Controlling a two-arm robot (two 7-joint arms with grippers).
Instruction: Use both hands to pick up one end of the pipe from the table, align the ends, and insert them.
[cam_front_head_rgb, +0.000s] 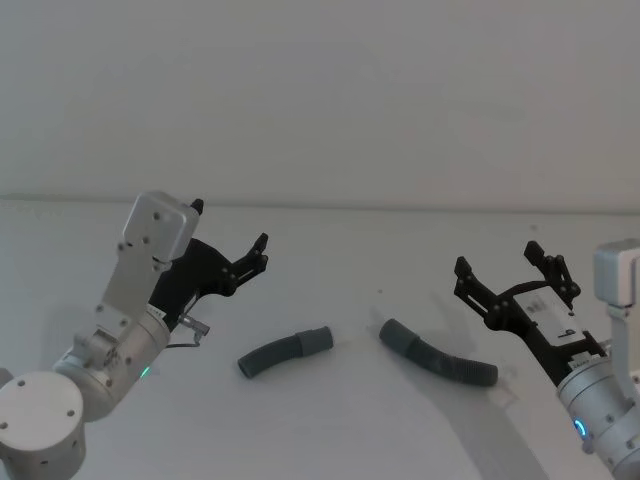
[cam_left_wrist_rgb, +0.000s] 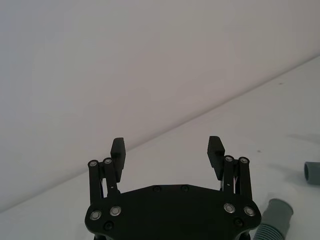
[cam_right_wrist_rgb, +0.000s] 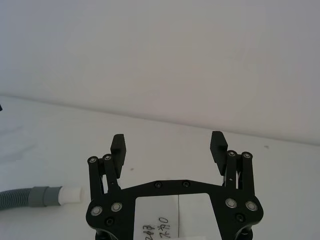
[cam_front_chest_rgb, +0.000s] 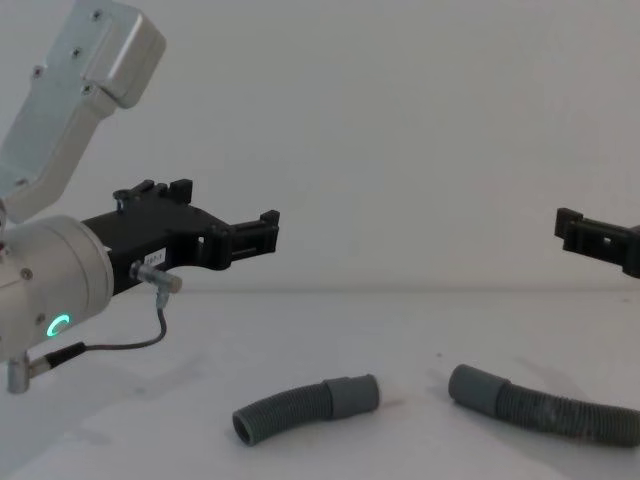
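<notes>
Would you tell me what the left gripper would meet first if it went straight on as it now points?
The way looks free: the left gripper, open above the table, points clear of the nearer hose piece toward the back wall, though depth is unclear.

Silver wrist (cam_front_chest_rgb: 50, 290), green ring light (cam_front_chest_rgb: 58, 325); black left tool (cam_left_wrist_rgb: 167, 145), right tool (cam_right_wrist_rgb: 168, 140).

Table (cam_front_head_rgb: 330, 440), off-white, matte: carries two dark grey corrugated hose pieces lying flat, left piece (cam_front_head_rgb: 285, 352) and right piece (cam_front_head_rgb: 437, 357), near but apart, cuffed ends facing inward.
</notes>
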